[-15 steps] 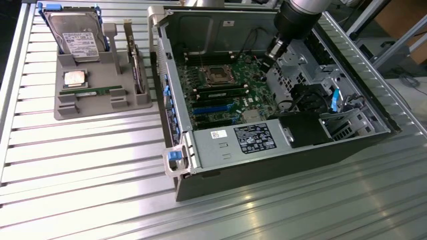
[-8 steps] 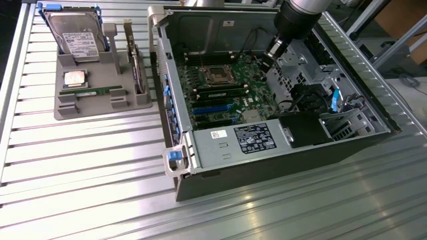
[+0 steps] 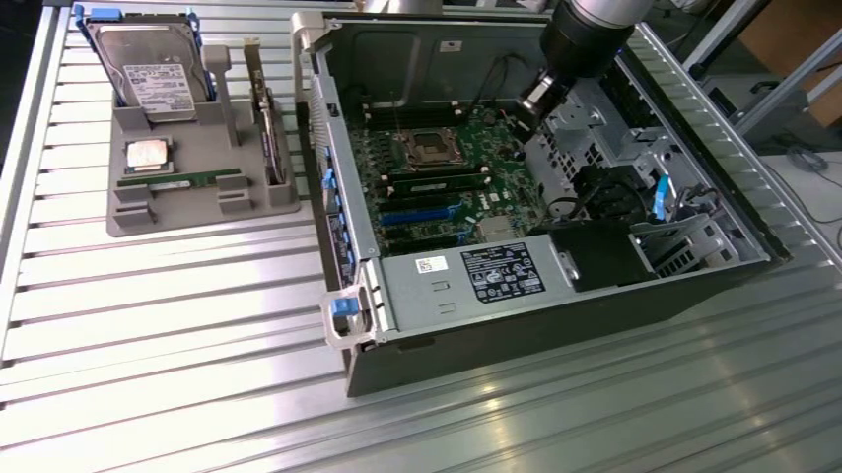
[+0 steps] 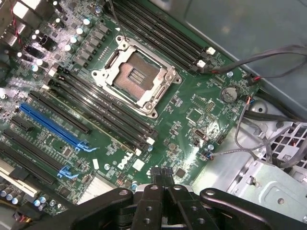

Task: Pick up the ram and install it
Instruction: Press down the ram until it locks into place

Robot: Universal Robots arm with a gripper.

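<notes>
The ram [image 3: 177,180], a thin green stick, lies flat in the grey holder [image 3: 197,212] at the exterior view's left, well away from the arm. My gripper [image 3: 530,110] hangs inside the open computer case [image 3: 526,335], over the motherboard [image 3: 448,212] at its far side. In the wrist view the gripper [image 4: 162,173] is shut, its black fingertips pressed together with nothing between them. It hovers above the green board near the black memory slots [image 4: 100,112] and the open processor socket [image 4: 135,76].
The grey holder also carries a hard drive [image 3: 152,69], a square silver processor [image 3: 148,155] and an upright expansion card [image 3: 270,138]. Cables [image 4: 268,57] and a metal drive cage [image 3: 684,246] crowd the case beside the gripper. The power supply [image 3: 474,281] sits at the case's near end.
</notes>
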